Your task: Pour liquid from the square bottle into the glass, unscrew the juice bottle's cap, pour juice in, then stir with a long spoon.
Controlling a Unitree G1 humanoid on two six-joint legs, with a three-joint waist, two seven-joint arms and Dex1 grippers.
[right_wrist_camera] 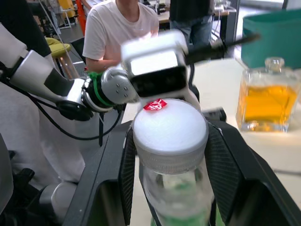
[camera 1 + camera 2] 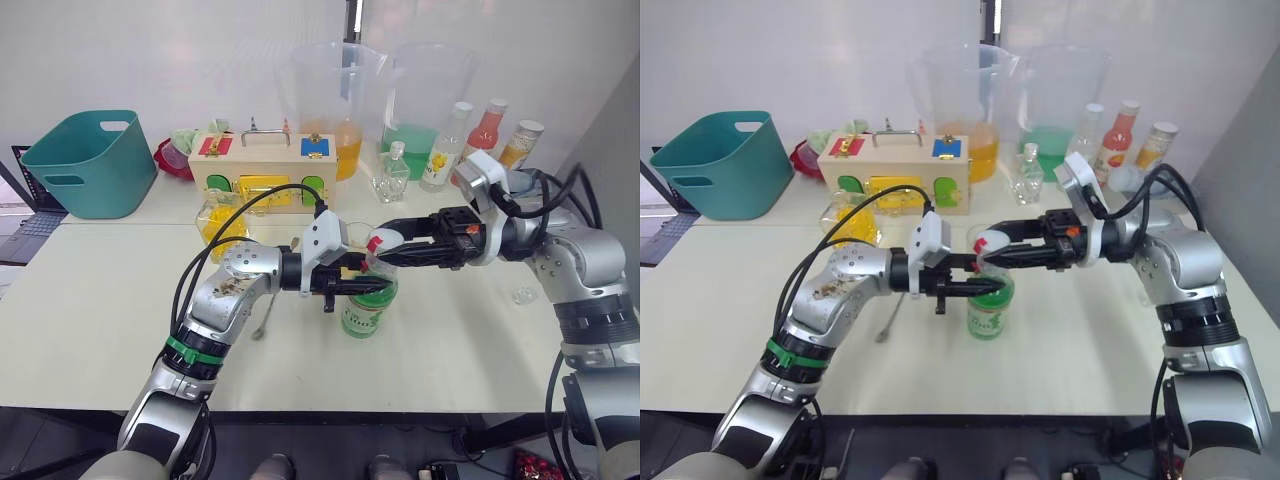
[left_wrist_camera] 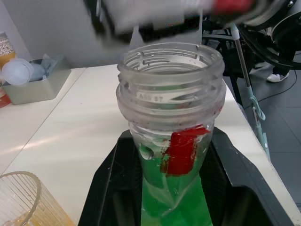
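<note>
Left wrist view shows the juice bottle (image 3: 169, 141) from close by: a clear threaded neck, open at the mouth, a red scrap of label below it and green liquid lower down, with the left gripper's black fingers (image 3: 113, 188) pressed against both sides of the bottle's shoulder. Beside the juice bottle in that view stands the ribbed rim of a glass (image 3: 21, 197) holding a little orange liquid. The right wrist view gives what that one lacks: a white ridged cap (image 1: 170, 134) sitting between the right gripper's fingers (image 1: 225, 160), which close on it from both sides. In the head views the juice bottle stands upright on the desk (image 2: 120, 300), in front of the wooden box (image 2: 262, 175). The left gripper (image 2: 365, 287) clasps its neck and the right gripper (image 2: 385, 245) sits just above it. The square bottle (image 2: 222, 218) with yellow liquid stands left of the juice bottle, and a long spoon (image 2: 268, 310) lies near it.
</note>
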